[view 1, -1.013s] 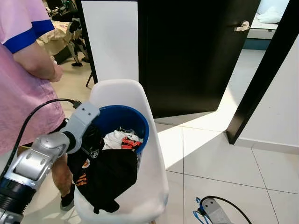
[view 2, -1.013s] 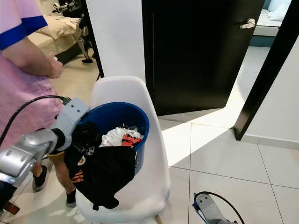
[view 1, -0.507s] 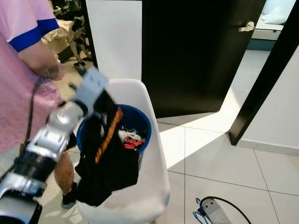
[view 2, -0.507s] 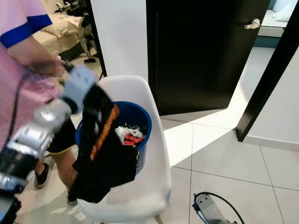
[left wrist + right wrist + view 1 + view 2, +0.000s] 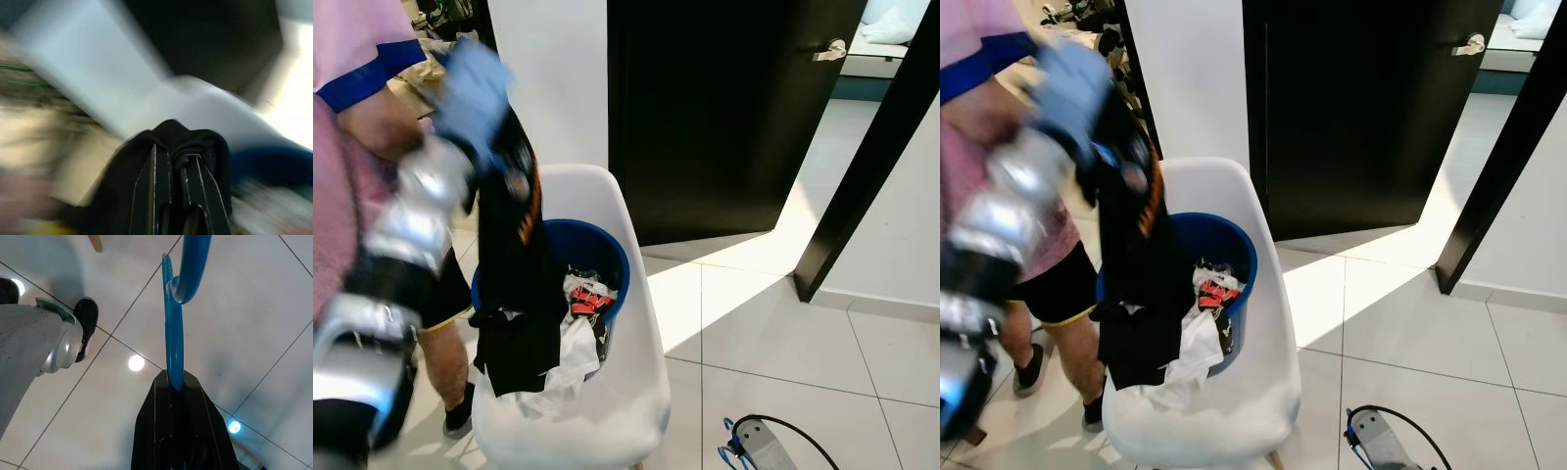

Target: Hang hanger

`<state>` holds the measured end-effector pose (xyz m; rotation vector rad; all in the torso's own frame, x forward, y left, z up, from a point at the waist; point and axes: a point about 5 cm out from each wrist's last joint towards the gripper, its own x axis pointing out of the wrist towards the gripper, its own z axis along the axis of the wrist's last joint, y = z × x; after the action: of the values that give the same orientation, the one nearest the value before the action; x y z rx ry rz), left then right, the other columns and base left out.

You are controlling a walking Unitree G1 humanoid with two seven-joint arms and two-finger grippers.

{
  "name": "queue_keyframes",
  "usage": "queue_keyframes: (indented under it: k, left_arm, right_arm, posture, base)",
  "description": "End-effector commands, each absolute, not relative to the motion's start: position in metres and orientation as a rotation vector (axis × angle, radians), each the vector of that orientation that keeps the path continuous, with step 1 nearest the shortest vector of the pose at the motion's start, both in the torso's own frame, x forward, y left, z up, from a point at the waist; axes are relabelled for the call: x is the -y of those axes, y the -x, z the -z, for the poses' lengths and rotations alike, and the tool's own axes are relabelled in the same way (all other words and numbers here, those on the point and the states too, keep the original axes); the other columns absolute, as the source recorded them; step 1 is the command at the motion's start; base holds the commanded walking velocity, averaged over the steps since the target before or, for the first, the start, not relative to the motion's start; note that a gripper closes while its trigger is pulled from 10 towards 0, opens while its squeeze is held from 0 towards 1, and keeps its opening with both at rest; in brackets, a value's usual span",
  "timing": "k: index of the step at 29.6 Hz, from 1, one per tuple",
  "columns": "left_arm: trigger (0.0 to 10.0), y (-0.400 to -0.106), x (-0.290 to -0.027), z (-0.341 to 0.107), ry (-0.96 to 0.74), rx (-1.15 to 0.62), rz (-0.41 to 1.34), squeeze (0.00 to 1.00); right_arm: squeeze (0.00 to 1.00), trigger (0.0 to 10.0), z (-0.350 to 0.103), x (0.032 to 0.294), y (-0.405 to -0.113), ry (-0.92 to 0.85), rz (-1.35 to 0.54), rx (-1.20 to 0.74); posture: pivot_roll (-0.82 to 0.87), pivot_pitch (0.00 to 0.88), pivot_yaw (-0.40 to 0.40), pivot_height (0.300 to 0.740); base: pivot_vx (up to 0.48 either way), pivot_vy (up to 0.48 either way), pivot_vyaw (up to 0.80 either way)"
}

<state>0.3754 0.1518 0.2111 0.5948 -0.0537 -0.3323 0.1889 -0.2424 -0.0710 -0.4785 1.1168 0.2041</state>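
Observation:
My left gripper (image 5: 506,145) is raised above the white chair (image 5: 639,372) and is shut on a black garment with orange trim (image 5: 514,284), which hangs down over the blue bucket (image 5: 611,260). In the left wrist view its fingers (image 5: 155,166) pinch the black cloth (image 5: 122,196). My right gripper (image 5: 175,382) hangs low near the floor, shut on a blue hanger (image 5: 173,328) whose hook points away from it. The right wrist (image 5: 760,443) shows at the bottom of the eye view.
White and red clothes (image 5: 587,299) lie in the bucket and spill over its rim. A person in a pink shirt (image 5: 352,59) stands close on the left. A black door (image 5: 724,108) stands behind, with open tiled floor (image 5: 783,333) to the right.
My left gripper has risen from bucket height to well above the chair, pulling the black garment up so it hangs lengthwise. The right arm stays low.

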Motion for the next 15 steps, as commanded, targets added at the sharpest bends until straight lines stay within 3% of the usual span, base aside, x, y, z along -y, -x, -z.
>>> queue_keyframes:
  k: [1, 5, 15]
  left_arm:
    - [10.0, -0.372, -0.145, -0.227, -0.611, 0.102, 0.387, 0.00]
    - [10.0, -0.346, -0.130, -0.209, -0.544, 0.036, 0.582, 0.00]
    - [10.0, -0.314, -0.122, -0.214, -0.466, -0.045, 0.805, 0.00]
  right_arm:
    - [0.00, 10.0, 0.072, 0.242, -0.187, 0.474, -0.201, -1.121]
    - [0.00, 10.0, 0.072, 0.242, -0.187, 0.478, -0.205, -1.123]
    - [0.00, 10.0, 0.071, 0.243, -0.189, 0.481, -0.208, -1.123]
  posture:
    - [-0.06, 0.038, 0.007, 0.740]
    - [-0.05, 0.032, 0.004, 0.740]
    - [-0.05, 0.024, 0.003, 0.740]
  base:
    - [0.000, 0.000, 0.00]
    - [0.000, 0.000, 0.00]
    - [0.000, 0.000, 0.00]
